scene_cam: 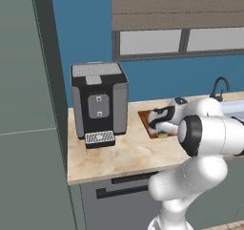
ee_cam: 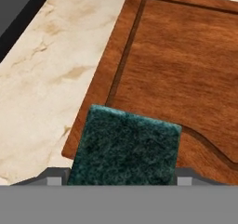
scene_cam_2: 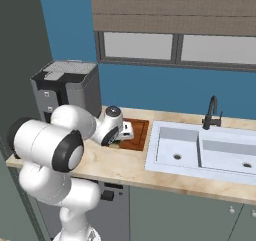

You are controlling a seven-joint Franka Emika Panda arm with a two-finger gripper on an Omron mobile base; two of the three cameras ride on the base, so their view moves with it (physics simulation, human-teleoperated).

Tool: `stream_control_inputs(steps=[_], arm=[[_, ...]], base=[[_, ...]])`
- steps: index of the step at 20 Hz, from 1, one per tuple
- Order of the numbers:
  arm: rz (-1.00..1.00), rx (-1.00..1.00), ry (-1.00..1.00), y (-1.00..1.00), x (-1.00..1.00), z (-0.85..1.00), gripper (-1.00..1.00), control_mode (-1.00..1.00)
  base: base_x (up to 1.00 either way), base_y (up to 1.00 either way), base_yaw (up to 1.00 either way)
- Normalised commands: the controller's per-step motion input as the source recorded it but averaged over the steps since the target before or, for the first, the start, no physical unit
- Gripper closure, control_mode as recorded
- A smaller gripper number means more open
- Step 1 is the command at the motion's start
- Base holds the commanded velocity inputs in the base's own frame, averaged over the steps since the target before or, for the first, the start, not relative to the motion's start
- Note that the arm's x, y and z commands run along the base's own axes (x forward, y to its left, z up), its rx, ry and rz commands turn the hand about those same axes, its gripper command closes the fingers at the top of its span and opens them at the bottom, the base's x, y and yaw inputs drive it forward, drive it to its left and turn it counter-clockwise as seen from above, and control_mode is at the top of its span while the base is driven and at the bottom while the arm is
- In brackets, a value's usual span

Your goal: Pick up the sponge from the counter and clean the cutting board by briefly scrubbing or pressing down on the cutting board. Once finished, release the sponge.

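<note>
Starting way over on the left, there's a tall grey-green cabinet panel (scene_cam: 24,105), then the dark coffee machine (scene_cam: 99,102) sitting on the left end of the counter (scene_cam: 119,152), with its little grid drip tray (scene_cam: 99,138) poking out toward the near edge. Blue wall behind it and a window (scene_cam: 181,40) with a brown blind pulled partway down.

Next to the right is the cutting board (ee_cam: 186,65), reddish-brown wood with the groove running just inside its edge, lying flat on the counter between the coffee machine and the sink. The arm is bent right down over it, so from the base views most of the board is covered by the hand.

The gripper (scene_cam: 159,128) is low at the near left corner of the board, and it's clamped on the sponge (ee_cam: 125,146). In the hand view the dark green scrub top sits squeezed between the two fingertips (ee_cam: 56,176), hanging over that corner of the board and the groove. From the left base view you can just catch a bit of yellow under the hand. Can't really tell if the sponge is actually pressing on the wood or just above it.

Further right is the pale double sink (scene_cam_2: 200,152) with a black faucet (scene_cam_2: 212,112) at the far side.
</note>
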Motion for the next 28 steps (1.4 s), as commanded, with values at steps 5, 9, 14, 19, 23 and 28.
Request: stream_control_inputs(steps=[5, 9, 14, 19, 23, 28], arm=[[0.03, 0.00, -0.06, 0.00, 0.00, -0.17, 1.00, -1.00], [0.03, 0.00, -0.06, 0.00, 0.00, -0.09, 1.00, -1.00], [0.04, 0.00, -0.04, 0.00, 0.04, 0.00, 1.00, -1.00], [0.04, 0.00, -0.03, -0.01, 0.10, 0.00, 1.00, -1.00], [0.03, 0.00, -0.04, -0.05, 0.16, 0.00, 1.00, -1.00], [0.02, 0.00, -0.01, -0.03, 0.12, 0.00, 1.00, -1.00]], base=[[0.00, 0.00, 0.00], [0.00, 0.00, 0.00], [0.00, 0.00, 0.00], [0.00, 0.00, 0.00], [0.00, 0.00, 0.00], [0.00, 0.00, 0.00]])
